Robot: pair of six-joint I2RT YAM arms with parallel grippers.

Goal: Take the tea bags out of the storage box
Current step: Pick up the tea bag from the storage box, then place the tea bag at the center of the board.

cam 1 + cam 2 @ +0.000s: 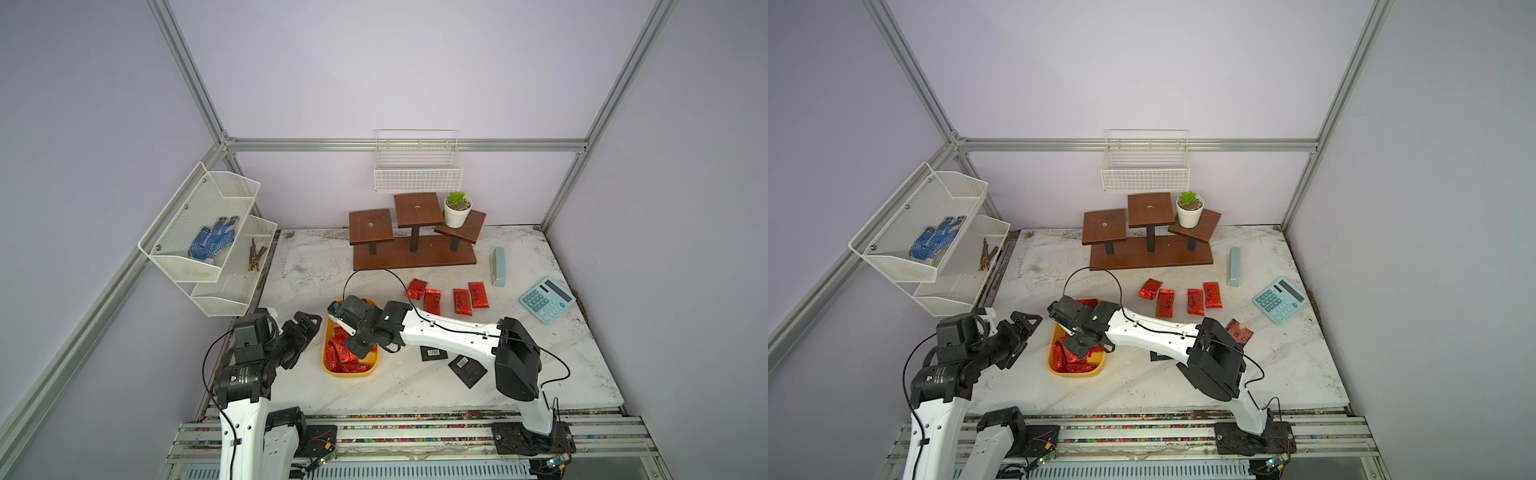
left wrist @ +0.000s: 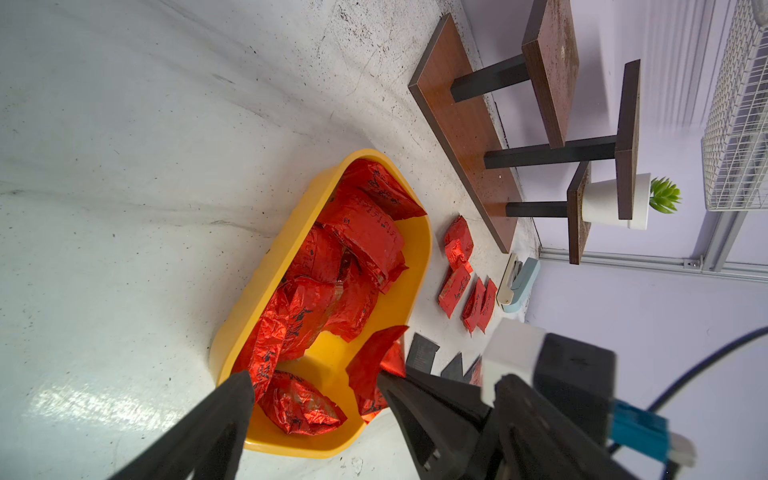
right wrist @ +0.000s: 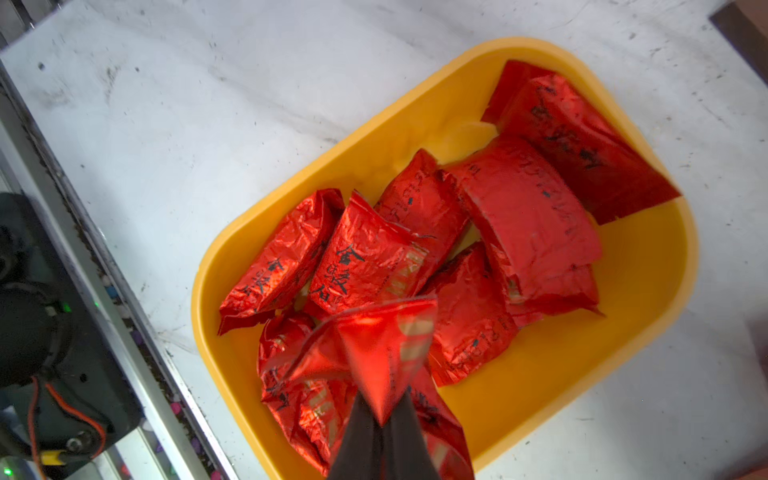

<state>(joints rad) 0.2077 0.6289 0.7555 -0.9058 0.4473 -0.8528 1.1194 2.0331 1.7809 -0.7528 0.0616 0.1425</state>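
Four red tea bags (image 1: 432, 302) lie on the bench (image 1: 374, 395) beyond the storage box (image 3: 648, 291), which holds many more. Right end effector (image 3: 382, 419) pinches one red sachet (image 3: 384, 349) over the box; left end effector (image 2: 313, 379) gapes wide beside it.

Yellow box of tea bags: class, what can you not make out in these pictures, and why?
- Both top views: the right arm covers the middle of the yellow box, so its tea bags cannot be counted.
- A top view: the black sachets lie almost wholly under that arm.
- Right wrist view: the held tea bag in the right end effector is blurred, its print unreadable.
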